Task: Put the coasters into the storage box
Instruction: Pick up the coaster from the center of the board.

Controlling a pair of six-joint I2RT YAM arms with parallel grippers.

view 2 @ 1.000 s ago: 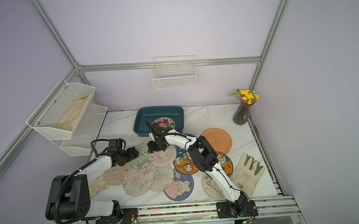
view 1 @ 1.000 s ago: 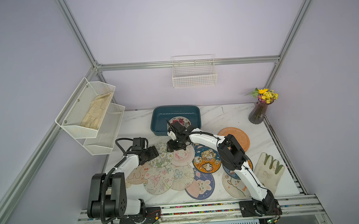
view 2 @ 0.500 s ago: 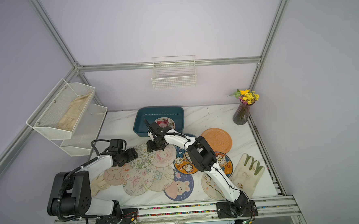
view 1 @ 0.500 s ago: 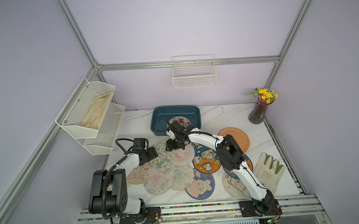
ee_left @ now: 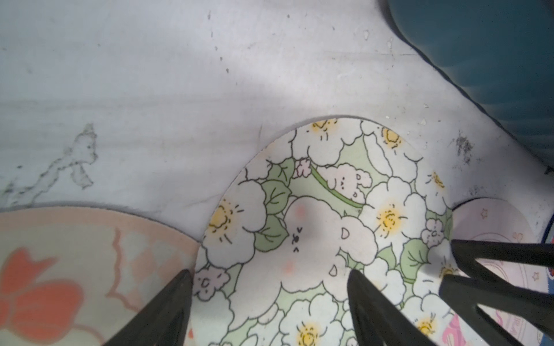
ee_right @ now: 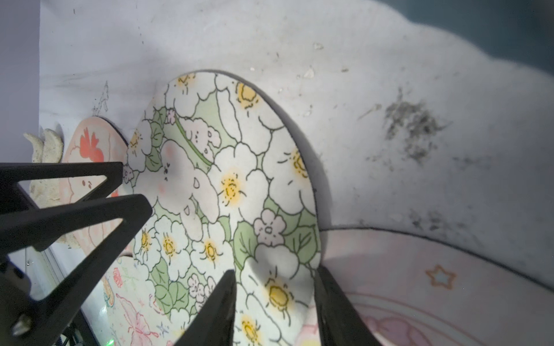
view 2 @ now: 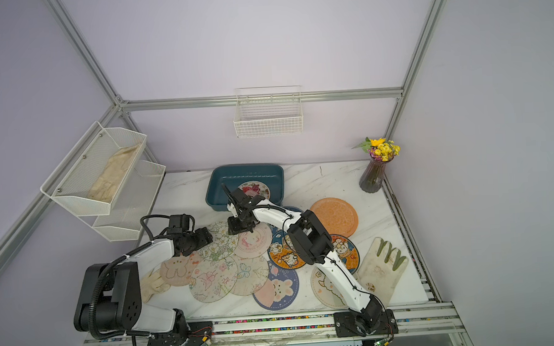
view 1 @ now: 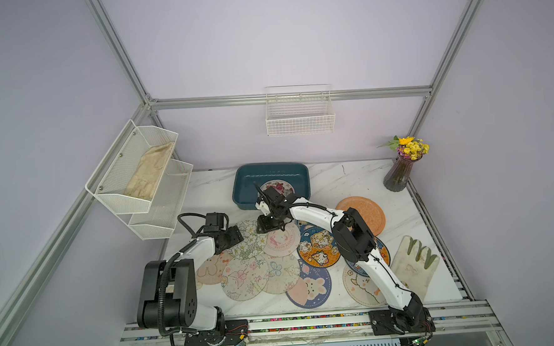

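Right pincer (ee_right: pixel 275 271) stands partly open, its fingers either side of the rim of the floral coaster (ee_right: pixel 233 179); we cannot make out a firm grip. Left pincer (ee_left: pixel 268 271) gapes wide over that same coaster, holding nothing. We see the tabletop (view 1: pixel 344 183) carrying the storage box (view 1: pixel 242 195) at its far edge, with one rose-printed coaster (view 1: pixel 281 185) lying inside. Other coasters (view 1: pixel 318 246) overlap on the tabletop in front of the box.

Printed round coasters (view 1: pixel 245 279) overlap before the teal storage box (view 1: pixel 245 195), one inside.
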